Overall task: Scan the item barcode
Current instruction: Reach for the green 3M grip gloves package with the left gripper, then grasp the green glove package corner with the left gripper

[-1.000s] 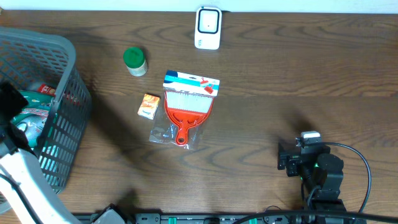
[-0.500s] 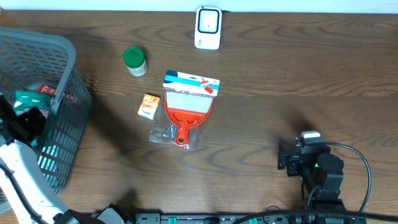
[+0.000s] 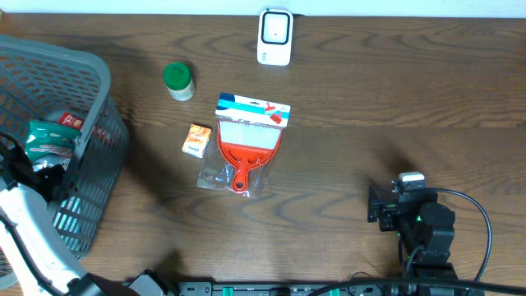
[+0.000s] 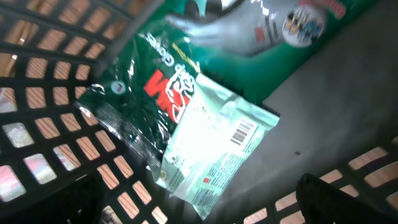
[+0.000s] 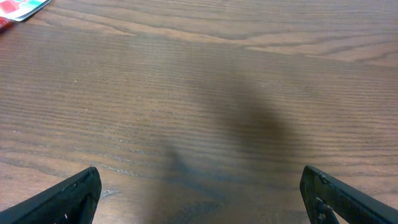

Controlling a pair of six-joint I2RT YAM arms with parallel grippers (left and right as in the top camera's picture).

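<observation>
Hovering over the green foil pouch in the grey mesh basket, my left claw is spread wide, nothing held. The pouch lies tilted, pale panel facing me, barcode visible. Another green packet is just beside it. My right claw is also wide and empty, low over the wooden table. On the table: white scanner at the far edge, green-lidded jar, small orange box just beside a packaged red dustpan.

Left gripper and right gripper gape wide, seemingly empty.
</observation>
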